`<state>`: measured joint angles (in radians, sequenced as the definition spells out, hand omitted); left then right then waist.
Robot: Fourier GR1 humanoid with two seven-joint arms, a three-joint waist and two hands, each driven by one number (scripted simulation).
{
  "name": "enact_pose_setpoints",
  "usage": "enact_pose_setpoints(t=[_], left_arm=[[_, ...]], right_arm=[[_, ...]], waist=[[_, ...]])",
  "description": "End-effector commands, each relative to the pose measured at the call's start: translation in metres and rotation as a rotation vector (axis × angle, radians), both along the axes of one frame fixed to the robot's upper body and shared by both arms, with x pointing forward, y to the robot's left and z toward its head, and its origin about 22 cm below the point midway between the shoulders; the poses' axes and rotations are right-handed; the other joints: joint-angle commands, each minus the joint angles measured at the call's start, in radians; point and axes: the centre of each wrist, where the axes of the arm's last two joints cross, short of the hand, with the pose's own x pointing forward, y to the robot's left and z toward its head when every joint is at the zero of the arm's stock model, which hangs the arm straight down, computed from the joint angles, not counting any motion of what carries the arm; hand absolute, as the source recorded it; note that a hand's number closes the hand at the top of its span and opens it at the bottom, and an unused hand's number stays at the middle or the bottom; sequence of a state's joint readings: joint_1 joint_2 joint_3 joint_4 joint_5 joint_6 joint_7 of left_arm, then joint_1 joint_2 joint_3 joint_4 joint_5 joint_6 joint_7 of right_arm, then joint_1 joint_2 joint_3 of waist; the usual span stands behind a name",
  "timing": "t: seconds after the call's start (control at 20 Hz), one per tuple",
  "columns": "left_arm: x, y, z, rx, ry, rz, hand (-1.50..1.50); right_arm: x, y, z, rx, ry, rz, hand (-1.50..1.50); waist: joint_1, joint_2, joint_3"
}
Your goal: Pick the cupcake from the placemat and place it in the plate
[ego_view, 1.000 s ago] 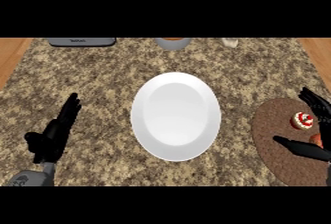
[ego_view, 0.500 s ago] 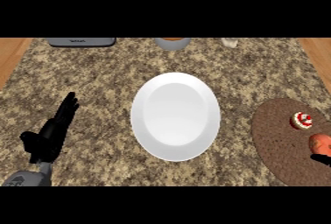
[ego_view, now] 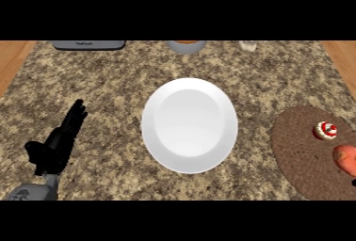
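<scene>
A small cupcake with white icing and red spots stands on a round brown placemat at the right of the counter. The white plate lies in the middle with nothing on it. My left hand rests open at the lower left, fingers straight and pointing away, well clear of the plate. Of my right hand only a dark sliver shows at the right edge, below the cupcake and not touching it.
An orange-red round item lies on the placemat just below the cupcake. Along the back edge stand a grey appliance, a bowl and a small shaker. The counter ends at both sides.
My right hand, which hung over the placemat a second ago, has drawn back to the right, almost out of view. The orange-red item now shows. The left hand barely shifted.
</scene>
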<state>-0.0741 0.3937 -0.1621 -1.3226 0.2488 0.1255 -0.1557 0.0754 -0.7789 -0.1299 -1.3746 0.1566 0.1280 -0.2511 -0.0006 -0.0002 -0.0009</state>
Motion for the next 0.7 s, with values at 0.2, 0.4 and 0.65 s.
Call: enact_pose_setpoints(t=[0.2, 0.4, 0.65], left_arm=[[0.010, 0.009, -0.014, 0.002, 0.004, 0.016, 0.00], [0.003, 0.008, -0.002, -0.006, 0.018, 0.003, 0.00], [0.002, -0.005, -0.005, 0.008, 0.010, 0.015, 0.00]], right_arm=[[0.022, 0.028, 0.003, -0.094, 0.137, -0.040, -1.50], [0.025, 0.013, 0.007, -0.169, 0.204, -0.058, -1.50], [0.036, 0.008, -0.014, -0.155, 0.229, -0.043, -1.50]], waist=[[-0.001, 0.001, 0.000], [0.001, 0.000, 0.001], [0.001, 0.000, 0.001]])
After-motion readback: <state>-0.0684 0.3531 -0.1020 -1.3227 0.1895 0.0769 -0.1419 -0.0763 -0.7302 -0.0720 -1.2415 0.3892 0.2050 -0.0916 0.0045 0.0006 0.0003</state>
